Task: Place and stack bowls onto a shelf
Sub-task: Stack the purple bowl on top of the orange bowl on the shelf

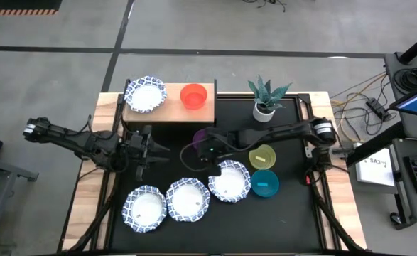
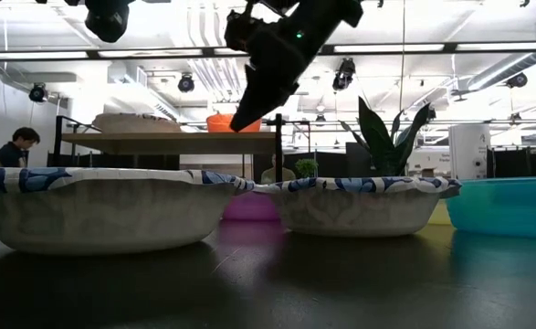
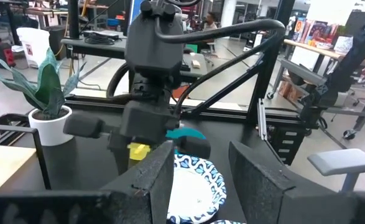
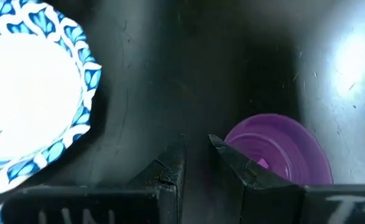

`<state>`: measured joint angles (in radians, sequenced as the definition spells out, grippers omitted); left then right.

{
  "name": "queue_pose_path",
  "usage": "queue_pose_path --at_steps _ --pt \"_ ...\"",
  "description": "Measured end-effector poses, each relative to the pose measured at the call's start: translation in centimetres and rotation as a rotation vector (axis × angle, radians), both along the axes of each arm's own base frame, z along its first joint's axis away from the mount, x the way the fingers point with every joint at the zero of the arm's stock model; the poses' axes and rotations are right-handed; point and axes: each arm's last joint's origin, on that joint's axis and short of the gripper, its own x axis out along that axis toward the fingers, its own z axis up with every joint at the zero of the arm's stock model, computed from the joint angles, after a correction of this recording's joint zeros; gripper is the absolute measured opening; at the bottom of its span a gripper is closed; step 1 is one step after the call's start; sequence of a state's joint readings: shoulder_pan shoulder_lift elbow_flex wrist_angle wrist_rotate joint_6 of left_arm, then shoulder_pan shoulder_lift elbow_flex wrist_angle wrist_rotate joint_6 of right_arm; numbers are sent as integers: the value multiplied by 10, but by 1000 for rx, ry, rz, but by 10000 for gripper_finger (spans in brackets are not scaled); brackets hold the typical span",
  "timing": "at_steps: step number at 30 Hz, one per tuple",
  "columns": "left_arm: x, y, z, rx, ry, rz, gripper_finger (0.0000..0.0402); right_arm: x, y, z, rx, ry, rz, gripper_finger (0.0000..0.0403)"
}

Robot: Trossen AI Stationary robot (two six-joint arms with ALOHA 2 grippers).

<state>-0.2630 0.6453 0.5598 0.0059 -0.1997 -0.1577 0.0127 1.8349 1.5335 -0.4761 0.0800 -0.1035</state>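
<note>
Nearest, three patterned bowls point(image 1: 187, 199) line the mat's front. At centre the right gripper point(image 4: 198, 152), fingers narrowly parted and empty, hovers beside the purple bowl point(image 4: 275, 146), the likely next pick; it must straddle the rim. The left gripper point(image 1: 153, 150) waits spread at nine o'clock. Yellow point(image 1: 262, 156) and teal point(image 1: 264, 183) bowls sit at three o'clock. On the shelf point(image 1: 169, 110), at twelve o'clock: one patterned bowl point(image 1: 145, 94), one red bowl point(image 1: 193, 95).

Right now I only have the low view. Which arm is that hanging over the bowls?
Observer: The right one. The right gripper hangs beside the purple bowl, jaws slightly apart with nothing between them.
Operator: What's on the shelf?
Observer: The shelf carries one patterned bowl and the red bowl, side by side, not stacked.
</note>
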Motion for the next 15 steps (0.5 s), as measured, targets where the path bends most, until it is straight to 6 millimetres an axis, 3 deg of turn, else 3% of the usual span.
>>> queue_pose_path --at_steps 4,15 --pt "0 0 0 1 4 0 136 6 0 -3 -10 1 9 61" --pt "0 0 -1 3 12 1 136 8 -2 -16 -37 30 -55 163"
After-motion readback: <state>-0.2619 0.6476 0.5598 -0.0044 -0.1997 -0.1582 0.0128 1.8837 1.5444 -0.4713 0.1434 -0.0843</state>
